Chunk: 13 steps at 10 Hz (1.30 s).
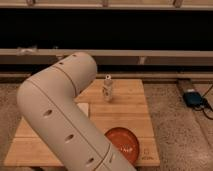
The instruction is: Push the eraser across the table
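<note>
The robot's thick white arm [60, 115] fills the near left of the view, bending up and over the table [131, 107]. The arm's own bulk hides its far end, so the gripper is not on show; it must sit somewhere past the upper bend, over the middle of the table, and I cannot tell whether it is open, closed or holding anything. On the near right, well to this side of where the gripper should be, lies a round orange-red plate [124, 142]. A small pale upright thing [107, 90] stands just beyond the arm's end, and I cannot tell what it is. A corner of a white block [83, 109] peeks out against the arm's edge. The eraser is that white block; the arm covers most of it. By its kind, it should be light, stiff, flat and low, not fragile, with rubber that drags a little on the smooth planks. It needs no grasp: the gripper should come down close to the tabletop and meet the middle of a long edge, since an off-centre push would likely spin it.
</note>
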Each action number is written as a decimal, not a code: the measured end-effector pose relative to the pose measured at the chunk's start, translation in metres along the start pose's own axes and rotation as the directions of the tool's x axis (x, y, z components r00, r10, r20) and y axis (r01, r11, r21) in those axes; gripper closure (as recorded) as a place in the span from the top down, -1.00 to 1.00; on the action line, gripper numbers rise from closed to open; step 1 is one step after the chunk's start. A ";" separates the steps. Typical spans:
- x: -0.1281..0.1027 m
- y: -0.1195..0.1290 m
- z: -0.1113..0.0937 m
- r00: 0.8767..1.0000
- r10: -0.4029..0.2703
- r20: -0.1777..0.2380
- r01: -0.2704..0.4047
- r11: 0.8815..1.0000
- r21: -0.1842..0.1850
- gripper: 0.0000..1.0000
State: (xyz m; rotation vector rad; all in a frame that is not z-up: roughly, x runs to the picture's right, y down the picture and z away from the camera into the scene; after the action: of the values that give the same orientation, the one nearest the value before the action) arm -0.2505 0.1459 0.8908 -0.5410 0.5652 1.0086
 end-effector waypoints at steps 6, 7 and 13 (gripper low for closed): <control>-0.037 -0.020 0.000 1.000 0.024 0.015 -0.024 1.000 0.012 -1.00; -0.043 -0.025 -0.001 0.999 0.031 0.020 -0.032 0.999 0.013 -1.00; -0.063 -0.053 -0.001 0.997 0.069 0.034 -0.070 0.997 0.032 -1.00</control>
State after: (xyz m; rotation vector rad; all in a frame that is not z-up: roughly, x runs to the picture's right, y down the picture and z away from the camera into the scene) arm -0.2302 0.0832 0.9402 -0.4772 0.5743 1.0706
